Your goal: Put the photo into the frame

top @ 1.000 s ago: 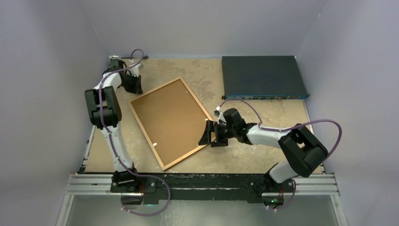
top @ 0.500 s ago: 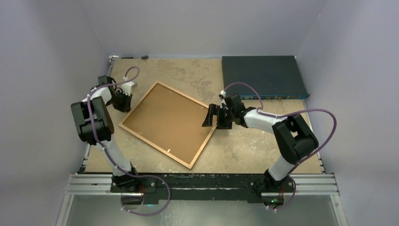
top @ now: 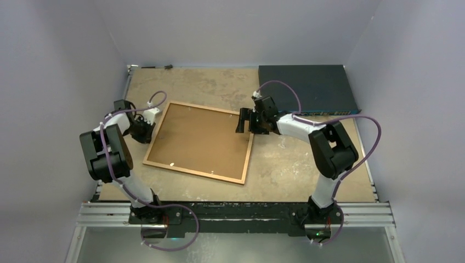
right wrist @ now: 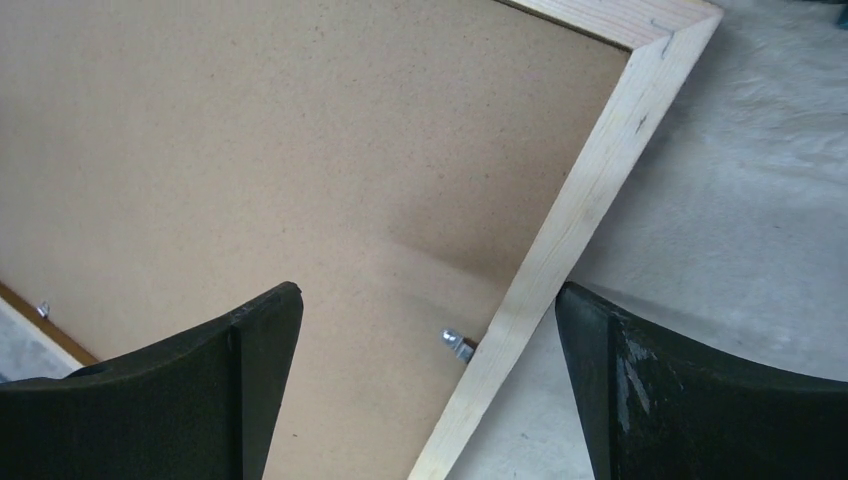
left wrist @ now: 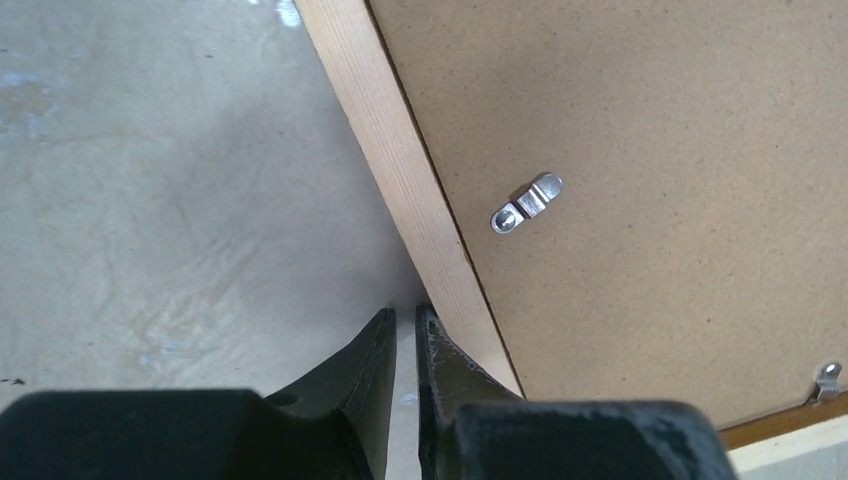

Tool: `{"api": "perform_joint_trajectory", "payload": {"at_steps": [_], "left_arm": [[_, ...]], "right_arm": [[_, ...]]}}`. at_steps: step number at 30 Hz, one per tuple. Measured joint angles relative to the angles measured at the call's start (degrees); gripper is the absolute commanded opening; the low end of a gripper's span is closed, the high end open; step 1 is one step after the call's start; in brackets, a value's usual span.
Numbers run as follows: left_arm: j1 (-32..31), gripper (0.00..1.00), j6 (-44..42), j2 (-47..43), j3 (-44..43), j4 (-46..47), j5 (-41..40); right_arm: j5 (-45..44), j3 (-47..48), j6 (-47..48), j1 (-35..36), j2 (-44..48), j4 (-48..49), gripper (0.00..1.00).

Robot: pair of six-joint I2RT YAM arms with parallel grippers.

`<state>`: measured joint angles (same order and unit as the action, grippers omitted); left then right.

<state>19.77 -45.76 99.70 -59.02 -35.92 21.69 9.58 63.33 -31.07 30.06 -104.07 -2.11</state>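
Centre: occupied by frame (top: 193, 170), flat, back upward.
Far right corner: occupied by dark blue box (top: 307, 90).
Frame's left edge: left gripper (top: 149, 129), fingers almost together.
Frame's far right corner: right gripper (top: 242, 121), spread wide.
Passable: bare table (top: 208, 85) behind frame; near-right strip beside frame.

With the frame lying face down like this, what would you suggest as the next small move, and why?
Probably slide the nearly shut left end effector over the frame's rail to nudge the metal clip sideways. The backing board sits in the frame, clips on it, and no photo is in view, so the board likely has to come out first.
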Motion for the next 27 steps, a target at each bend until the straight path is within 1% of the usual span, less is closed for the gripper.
{"api": "perform_joint_trajectory", "payload": {"at_steps": [4,9,12,14,16,19,21,22,23,27], "left_arm": [[-0.26,0.13,-0.39,-0.76,0.42,-1.70,1.03],[-0.17,0.16,-0.35,-2.25,1.62,-7.13,2.60],[1.62,0.17,-0.31,-2.27,1.51,-11.47,2.86],[3.43,0.18,-0.28,-1.57,0.52,-14.21,3.45],[4.98,0.19,0.22,0.02,-2.12,-16.74,4.55],[6.10,0.23,1.64,2.32,-5.95,-17.44,6.95],[6.12,0.30,2.27,3.28,-7.02,-17.53,9.09],[6.12,0.38,2.69,3.74,-7.26,-17.84,10.38],[6.10,0.42,2.73,4.28,-7.34,-18.21,11.67],[6.08,0.42,2.91,6.08,-7.39,-20.09,15.65]], "right_arm": [[-4.81,0.33,0.35,1.81,3.23,-1.99,0.99],[-7.61,2.38,-0.42,9.27,9.27,-0.26,0.99],[-7.08,4.24,-1.95,14.08,9.81,3.56,0.99],[-6.56,7.08,-2.93,16.76,7.50,5.49,0.98],[-4.66,11.78,-4.33,19.34,2.67,8.11,0.97],[-1.86,17.90,-5.75,22.60,-5.33,11.47,0.97],[-0.17,21.05,-6.43,24.44,-10.08,12.87,0.97],[0.59,22.23,-6.51,25.05,-11.78,13.22,0.97],[1.49,23.87,-6.67,25.83,-14.03,13.75,0.96],[4.46,28.17,-6.88,27.54,-19.85,15.89,0.96]]}}
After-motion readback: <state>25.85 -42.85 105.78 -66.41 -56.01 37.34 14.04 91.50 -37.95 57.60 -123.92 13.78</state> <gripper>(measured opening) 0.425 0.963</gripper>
